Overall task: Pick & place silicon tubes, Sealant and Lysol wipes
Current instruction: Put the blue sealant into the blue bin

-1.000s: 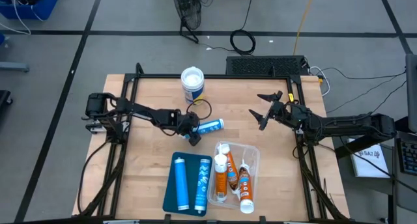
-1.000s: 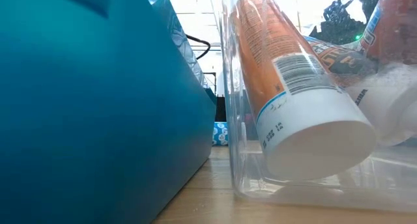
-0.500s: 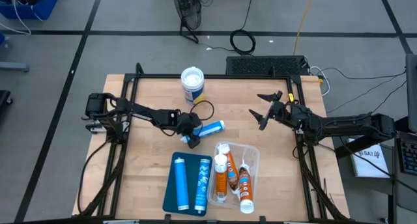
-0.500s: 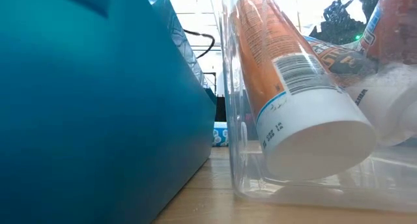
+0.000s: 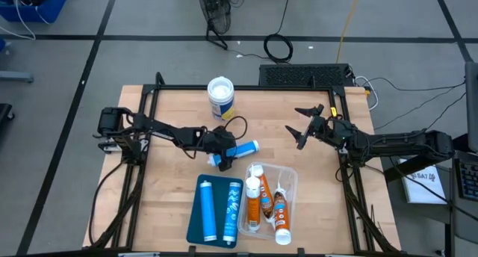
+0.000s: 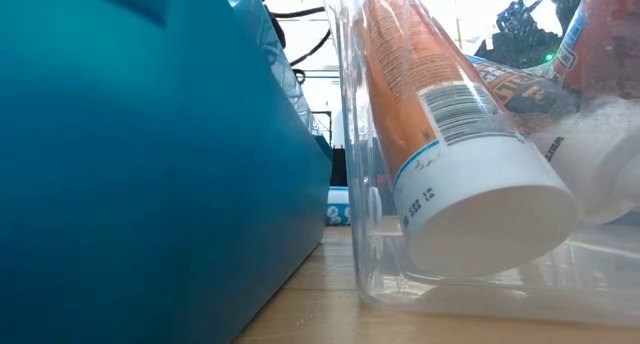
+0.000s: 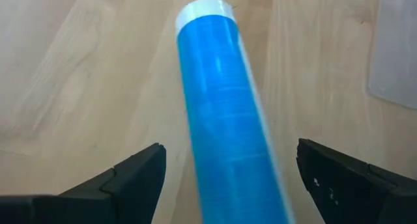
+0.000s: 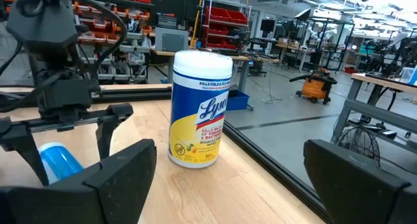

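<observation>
- High view: the left gripper (image 5: pixel 217 149) is low over the table (image 5: pixel 172 205) near its middle, at one end of a blue tube (image 5: pixel 240 149) that lies flat on the wood.
- Left wrist view: the blue tube (image 7: pixel 225 120) lies between the two fingers (image 7: pixel 140 175) — they stand wide on either side of it, with wood showing in the gaps, so no grip.
- The right gripper (image 5: pixel 306 125) hangs over the table's right part, well apart from the tube, fingers spread wide and holding nothing.
- The wipes (image 5: pixel 221 97) stand upright near the far edge, white lid up; the right wrist view shows them (image 8: pixel 199 107) on the wood beside the table's rail, with the left gripper (image 8: pixel 65 136) and the blue tube's end (image 8: pixel 58 160) beyond.
- A teal tray (image 5: pixel 190 220) at the near edge holds two blue tubes (image 5: pixel 220 208).
- Just right of it, a clear bin (image 5: pixel 291 178) holds orange sealant tubes (image 5: pixel 265 205) — a narrow gap parts it from the tray's side in the low view.
</observation>
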`<state>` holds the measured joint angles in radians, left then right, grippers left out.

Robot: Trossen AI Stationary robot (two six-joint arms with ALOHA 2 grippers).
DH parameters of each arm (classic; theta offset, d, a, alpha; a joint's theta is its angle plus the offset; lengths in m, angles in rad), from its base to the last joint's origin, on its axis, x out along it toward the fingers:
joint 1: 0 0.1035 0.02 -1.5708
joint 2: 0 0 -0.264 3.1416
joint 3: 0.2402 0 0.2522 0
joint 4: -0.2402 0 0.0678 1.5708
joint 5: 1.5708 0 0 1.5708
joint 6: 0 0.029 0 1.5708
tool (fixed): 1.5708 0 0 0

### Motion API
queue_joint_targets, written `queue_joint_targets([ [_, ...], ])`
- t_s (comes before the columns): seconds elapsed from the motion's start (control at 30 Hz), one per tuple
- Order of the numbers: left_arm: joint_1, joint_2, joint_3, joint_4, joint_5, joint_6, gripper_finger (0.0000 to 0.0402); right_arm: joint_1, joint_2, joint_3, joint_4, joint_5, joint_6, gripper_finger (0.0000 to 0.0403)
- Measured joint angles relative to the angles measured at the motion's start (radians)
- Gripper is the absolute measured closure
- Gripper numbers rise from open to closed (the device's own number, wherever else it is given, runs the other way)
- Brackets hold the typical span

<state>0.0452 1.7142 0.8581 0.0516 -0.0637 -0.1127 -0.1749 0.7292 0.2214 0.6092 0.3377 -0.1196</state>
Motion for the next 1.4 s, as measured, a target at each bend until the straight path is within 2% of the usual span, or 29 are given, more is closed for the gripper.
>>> queue_joint_targets([
  [0.57,-0.072,0.001,0.000,0.008,0.011,0.005,0.0064,0.000,0.000,0.000,0.000,0.000,0.000,0.0039],
  [0.83,-0.114,0.020,0.000,0.014,-0.016,-0.049,0.0064,0.000,0.000,0.000,0.000,0.000,0.000,0.0039],
  [1.0,-0.109,0.101,0.005,0.048,0.032,-0.107,0.0064,0.000,0.000,0.000,0.001,0.000,0.000,0.0039],
  [1.13,-0.093,0.128,0.004,0.055,0.030,-0.128,0.0064,0.000,0.000,0.000,0.000,0.000,0.000,0.0039],
  [1.27,-0.067,0.116,0.002,0.057,0.018,-0.172,0.0064,0.000,0.000,0.000,-0.002,0.000,0.000,0.0039],
  [1.4,-0.036,0.110,-0.002,0.039,-0.052,-0.171,0.0064,0.000,0.000,0.000,-0.003,0.000,0.000,0.0039],
])
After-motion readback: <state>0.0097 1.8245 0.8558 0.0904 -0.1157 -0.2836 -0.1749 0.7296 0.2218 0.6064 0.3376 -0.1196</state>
